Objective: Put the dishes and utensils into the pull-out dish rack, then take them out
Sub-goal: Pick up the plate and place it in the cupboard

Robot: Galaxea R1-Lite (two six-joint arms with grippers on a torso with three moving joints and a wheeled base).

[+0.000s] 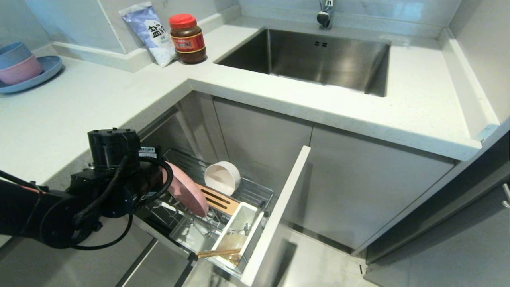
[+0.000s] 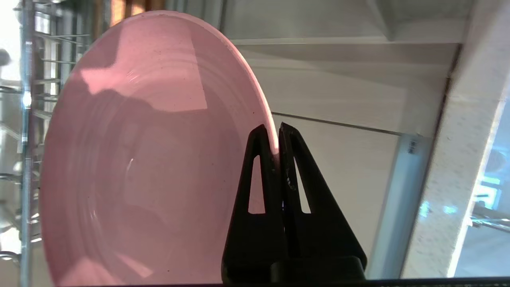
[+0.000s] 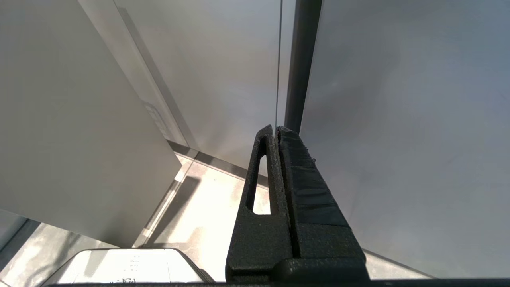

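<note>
A pale speckled counter wraps an inside corner, with a steel sink sunk into its far run and grey cabinet fronts below. On it stand a red-lidded sauce jar, a blue-white pouch and stacked blue and pink bowls on a blue plate.

The pull-out dish rack is drawn out under the corner. Inside, the cream-white bowl lies on its side by the slotted wooden strip; the white caddy holds the fork, with the chopsticks across its near end.

The left tool pinches the rim of the pink plate (held on edge over the prongs). The right tool hangs closed and empty beside the cabinets.
</note>
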